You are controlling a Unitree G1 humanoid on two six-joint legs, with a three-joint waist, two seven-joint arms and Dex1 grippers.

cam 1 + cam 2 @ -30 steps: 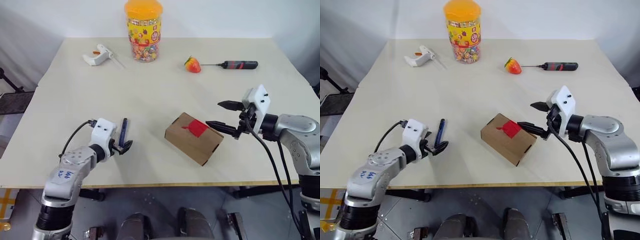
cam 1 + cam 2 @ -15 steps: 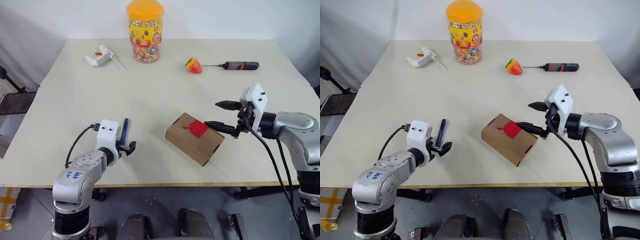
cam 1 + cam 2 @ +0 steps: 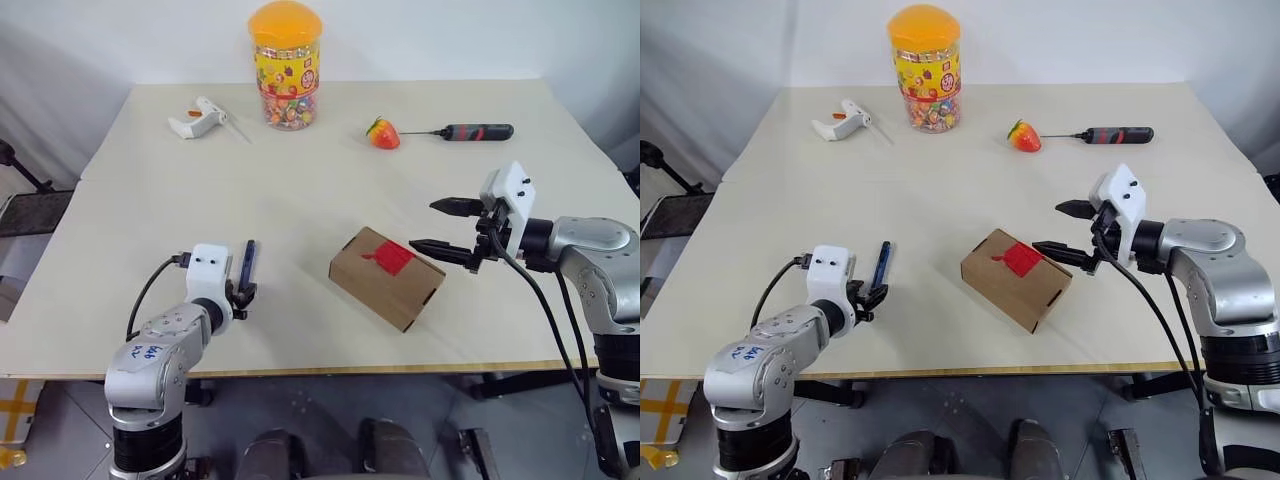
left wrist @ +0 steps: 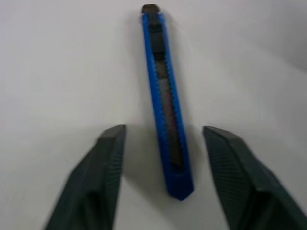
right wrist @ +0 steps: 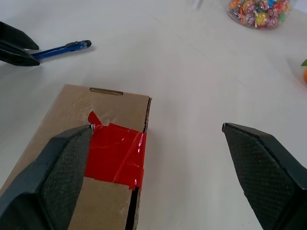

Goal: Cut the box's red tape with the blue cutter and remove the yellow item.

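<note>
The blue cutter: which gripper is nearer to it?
Left. The left gripper has the blue cutter between its open fingers; the right gripper hovers by the box.

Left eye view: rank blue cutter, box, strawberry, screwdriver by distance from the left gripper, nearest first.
From the left gripper:
1. blue cutter, lying between its fingers at the near left of the table.
2. box, to its right, near the table's middle.
3. strawberry, far side, right of centre.
4. screwdriver, far side, further right than the strawberry.
</note>
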